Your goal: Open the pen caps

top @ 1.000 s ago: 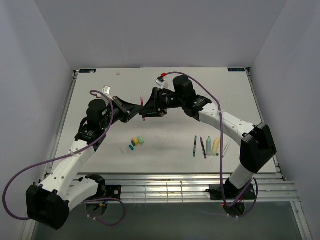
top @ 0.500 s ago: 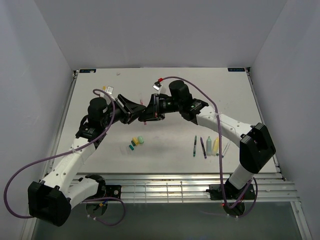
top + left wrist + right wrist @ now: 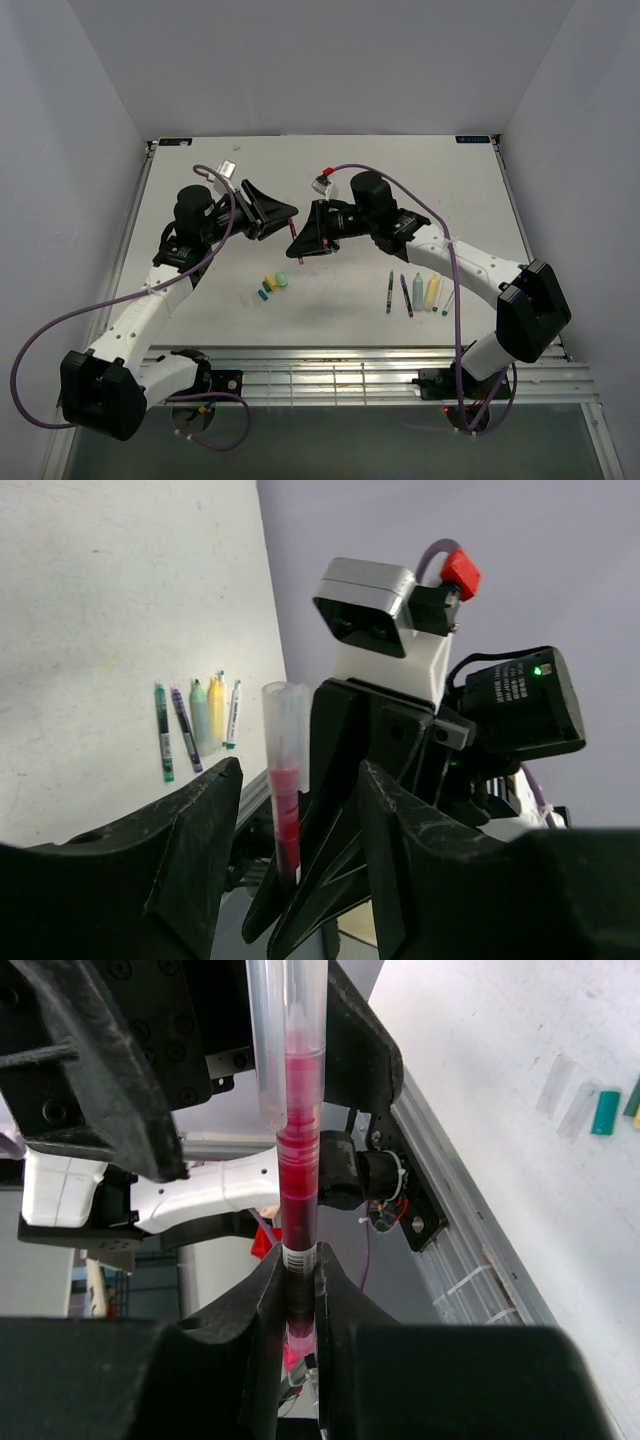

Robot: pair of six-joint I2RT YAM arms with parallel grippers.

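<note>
Pen [image 3: 299,1175]: red see-through plastic, glossy
Cap [image 3: 287,1030]: clear smooth plastic, shiny
Loose caps [image 3: 273,284]: coloured smooth plastic
Table [image 3: 340,300]: matt, pale, faintly speckled
Left gripper fingers [image 3: 190,840]: black plastic, matt, finely grained
Rails [image 3: 350,372]: bare brushed metal
Cables [image 3: 20,368]: smooth purple sheath
Arm shells [image 3: 130,322]: white plastic, slight sheen

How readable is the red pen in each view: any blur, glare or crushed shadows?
Right wrist view: the red pen is crisp, the table behind bright and slightly washed out. Left wrist view: pen and its clear cap sharp, the near fingers solid black, no detail. Top view: soft even light, faint shadows, pen tiny, hard to make out.
</note>
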